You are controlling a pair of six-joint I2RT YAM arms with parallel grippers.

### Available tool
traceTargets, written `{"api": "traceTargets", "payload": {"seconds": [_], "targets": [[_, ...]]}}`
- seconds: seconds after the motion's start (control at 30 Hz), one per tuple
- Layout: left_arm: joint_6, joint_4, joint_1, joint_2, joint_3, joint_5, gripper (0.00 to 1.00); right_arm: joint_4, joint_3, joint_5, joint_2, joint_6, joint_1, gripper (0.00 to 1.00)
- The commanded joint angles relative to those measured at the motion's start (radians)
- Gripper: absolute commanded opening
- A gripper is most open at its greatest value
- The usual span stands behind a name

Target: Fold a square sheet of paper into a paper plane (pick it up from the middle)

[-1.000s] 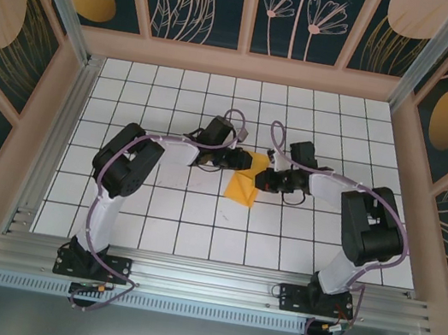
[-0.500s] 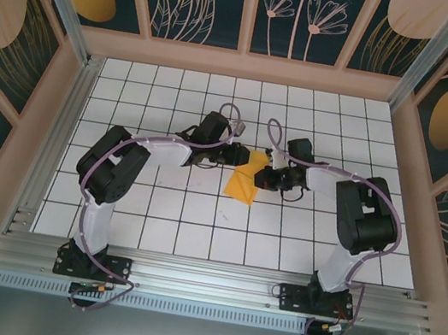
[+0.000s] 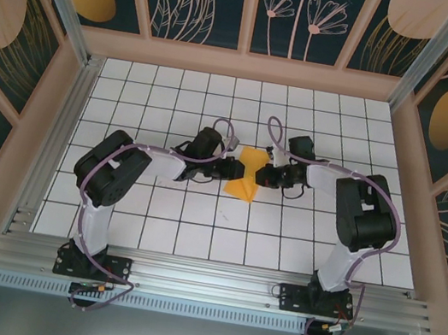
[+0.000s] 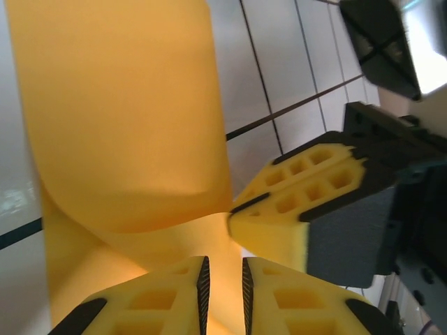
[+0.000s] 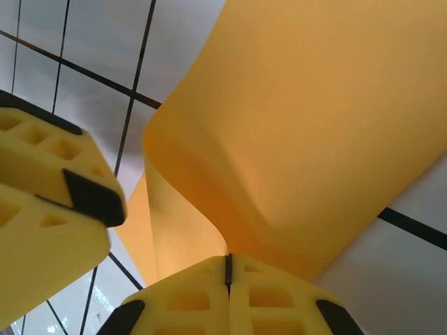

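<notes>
1. Left end effector (image 3: 235, 169) — part open, around the orange sheet of paper (image 3: 242, 188).
2. Right end effector (image 3: 261, 174) — clamped on the same sheet, opposite side.
3. Sheet mid-frame over counter (image 3: 156, 208), between both; long axis top-to-bottom — equally near.

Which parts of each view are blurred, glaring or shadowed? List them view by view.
Top external: sharp, evenly lit across the orange paper. Left wrist: left gripper soft-focused at the bottom edge, blown-out white glare top right. Right wrist: right gripper slightly blurred up close, paper shaded darker along its curl.
</notes>
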Motion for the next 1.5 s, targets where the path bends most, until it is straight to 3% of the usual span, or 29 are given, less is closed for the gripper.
{"api": "traceTargets", "payload": {"seconds": [0.0,0.83,1.33,1.47], "targets": [[-0.024,0.055,-0.002,0.0,0.005,0.018,0.25,-0.026,0.024,0.016,0.022,-0.029,-0.008,0.0],[-0.021,0.066,-0.016,0.075,0.047,0.039,0.31,-0.081,0.106,0.128,0.071,-0.075,-0.002,0.01],[-0.024,0.091,-0.022,0.018,-0.073,0.027,0.18,-0.078,0.12,0.107,0.068,-0.072,0.0,0.01],[-0.011,0.014,-0.022,0.027,-0.065,-0.019,0.16,-0.077,0.114,0.103,0.047,-0.071,0.0,0.01]]}}
